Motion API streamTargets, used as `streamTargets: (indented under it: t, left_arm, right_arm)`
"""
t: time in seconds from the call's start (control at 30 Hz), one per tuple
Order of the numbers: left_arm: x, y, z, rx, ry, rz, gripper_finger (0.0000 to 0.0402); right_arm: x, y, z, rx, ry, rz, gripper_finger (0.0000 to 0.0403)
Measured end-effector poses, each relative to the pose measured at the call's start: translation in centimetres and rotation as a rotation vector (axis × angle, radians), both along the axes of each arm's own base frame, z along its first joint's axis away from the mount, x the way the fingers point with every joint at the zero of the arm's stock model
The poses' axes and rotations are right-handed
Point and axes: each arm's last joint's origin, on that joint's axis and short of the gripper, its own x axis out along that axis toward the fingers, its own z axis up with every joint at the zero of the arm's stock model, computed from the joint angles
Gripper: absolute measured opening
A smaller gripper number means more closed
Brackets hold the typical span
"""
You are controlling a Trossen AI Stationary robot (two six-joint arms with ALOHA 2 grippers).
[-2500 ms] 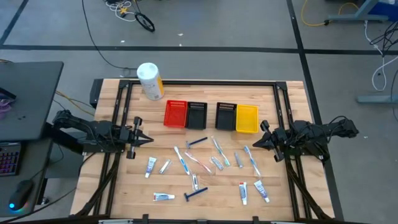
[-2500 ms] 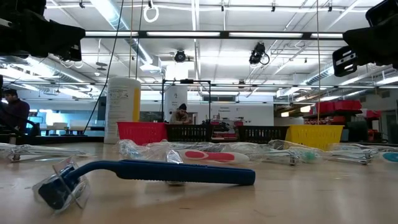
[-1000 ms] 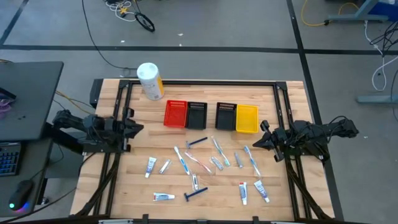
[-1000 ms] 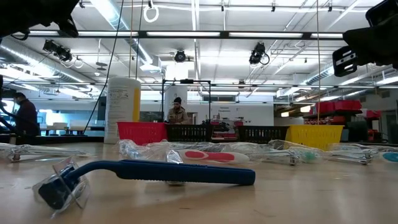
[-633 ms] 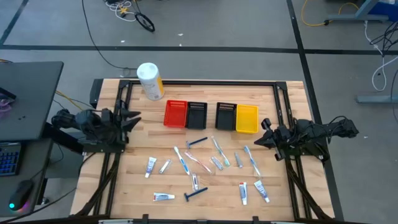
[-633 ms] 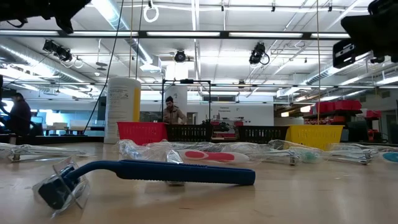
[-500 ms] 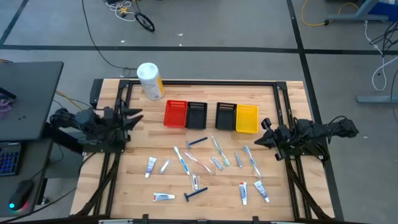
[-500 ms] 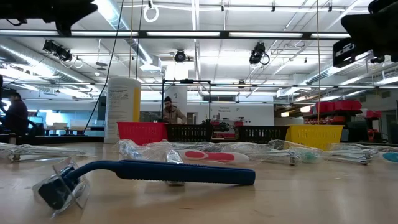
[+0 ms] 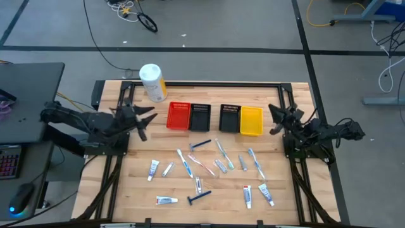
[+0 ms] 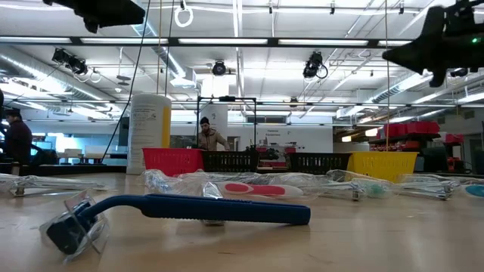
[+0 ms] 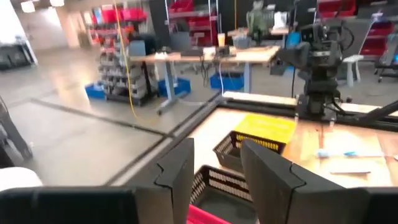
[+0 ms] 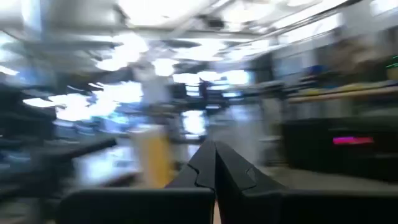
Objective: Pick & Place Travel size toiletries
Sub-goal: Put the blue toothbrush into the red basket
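Standing by the table, I see both robot arms raised over a wooden table [image 9: 278, 196], neither touching anything. The left gripper [image 9: 144, 121] hangs above the table's left side with its two fingers [image 11: 176, 171] spread apart and nothing between them, seemingly readied to take something. Just ahead of it sit four small slotted bins in a row: a red bin [image 9: 178, 116] nearest, then two black bins [image 9: 200, 117], then a yellow bin [image 9: 251, 120], likely the drop-off places. Behind it, at the far edge, a big white-and-yellow container [image 9: 152, 82] stands upright.

The travel size toiletries [image 9: 209, 166] lie scattered flat on the wood, below and to the near side of both grippers, well apart from each: small white toothpaste tubes [image 9: 153, 168], thin toothbrushes [image 9: 184, 163] and a blue razor [image 9: 199, 199] closest to the front edge. None has been picked up yet.

The right gripper [image 9: 274, 118] hovers beside the yellow bin, its fingers pressed together and holding nothing, already on the move.
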Motion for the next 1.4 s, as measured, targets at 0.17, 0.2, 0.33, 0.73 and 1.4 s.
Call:
streamTargets:
  t: [0.17, 0.2, 0.33, 0.73, 1.4]
  left_arm:
    - [3.2, -1.3, -1.2, -0.081, 0.083, -0.052, 0.016]
    - [3.8, -1.7, -1.6, -0.1, 0.104, -0.071, 0.0163]
    - [5.9, -3.0, -3.4, -0.133, 0.209, -0.161, 0.0171]
    - [11.6, -6.3, -13.9, -0.122, 0.671, -0.32, 0.0186]
    - [14.6, -5.7, -14.5, -0.075, 0.847, -0.43, 0.0231]
  right_arm:
    - [0.3, 0.3, -0.2, -0.076, 0.044, 0.12, 0.0026]
    - [0.4, 0.5, -0.2, -0.086, 0.031, 0.179, 0.0034]
    - [0.9, 1.3, -0.3, -0.112, -0.004, 0.493, 0.007]
    - [3.3, 2.7, -1.5, -0.067, 0.117, 0.828, 0.0125]
    - [7.0, 1.0, -4.3, 0.026, 0.288, 0.56, 0.0205]
